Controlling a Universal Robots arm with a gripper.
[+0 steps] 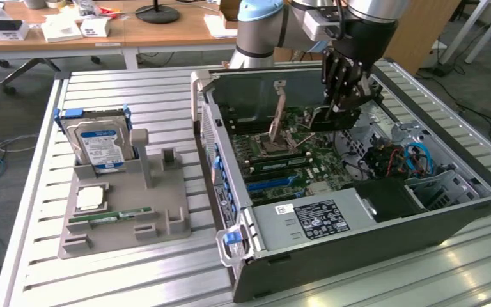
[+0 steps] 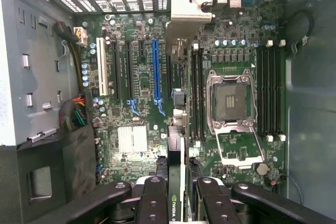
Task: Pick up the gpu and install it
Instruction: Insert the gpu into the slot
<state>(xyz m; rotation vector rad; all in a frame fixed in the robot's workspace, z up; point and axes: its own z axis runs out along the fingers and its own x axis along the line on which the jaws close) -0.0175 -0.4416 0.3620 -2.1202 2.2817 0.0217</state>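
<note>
In the exterior view we see the gripper (image 1: 345, 105) reaching down into the open computer case (image 1: 382, 243), at the far part of it. Its black fingers (image 1: 339, 77) are clamped on the gpu (image 1: 331, 121), which hangs upright on edge over the motherboard (image 1: 288, 160). We cannot tell whether the card touches the board. To the exterior view's left of the case, well apart from it, a grey holder (image 1: 126, 224) rests on the slatted table (image 1: 143, 83). It carries a silver hard drive (image 1: 99, 144) with a blue label standing at its far end, and a narrow green memory stick (image 1: 109, 219) lying nearer to us.

In the wrist view we look straight along the gpu (image 2: 175, 205), seen edge-on between the two fingers (image 2: 155, 203) of the gripper (image 2: 181, 187), which press on its two faces. Its metal bracket (image 2: 185, 17) stands at the slotted rear wall of the case. The card's edge runs just beside the long blue slot (image 2: 155, 72), between that slot and the cpu socket (image 2: 231, 100).
</note>
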